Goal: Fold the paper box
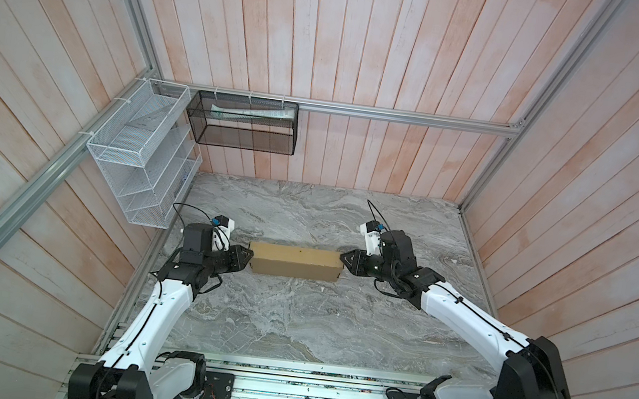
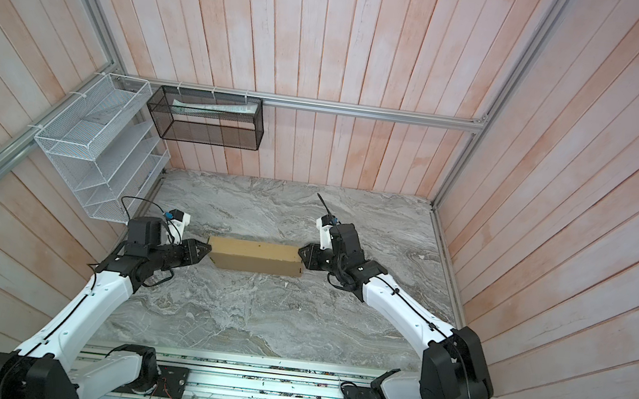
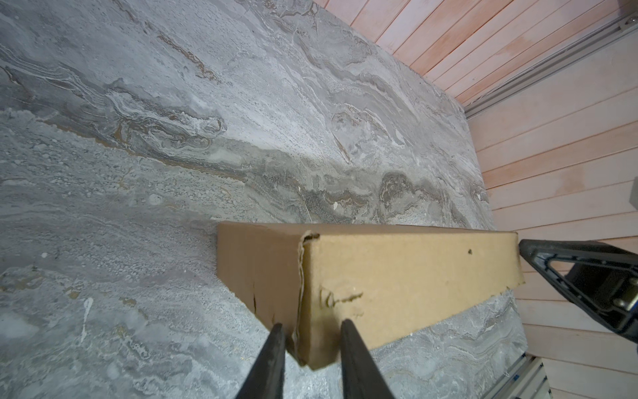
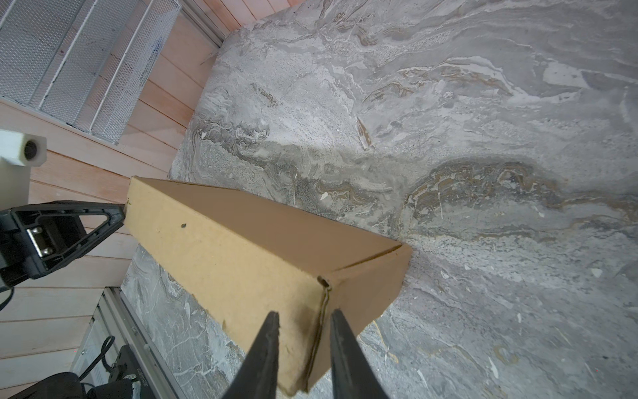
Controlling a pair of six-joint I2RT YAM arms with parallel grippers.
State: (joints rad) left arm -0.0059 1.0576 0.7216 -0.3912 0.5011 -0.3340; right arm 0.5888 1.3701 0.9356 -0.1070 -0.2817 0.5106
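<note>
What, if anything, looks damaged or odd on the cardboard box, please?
The paper box has a scuffed, torn patch on its face near the left gripper, plus crumpled corner seams at both ends. Otherwise nothing stands out.

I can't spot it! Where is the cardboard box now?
In both top views the paper box lies near the middle of the table, left gripper at its left end, right gripper at its right.

Soft, even, fairly bright light.
Faint shadow beside the box (image 1: 295,262); both top views bend at their edges; wrist views blur nearest the lens.
</note>
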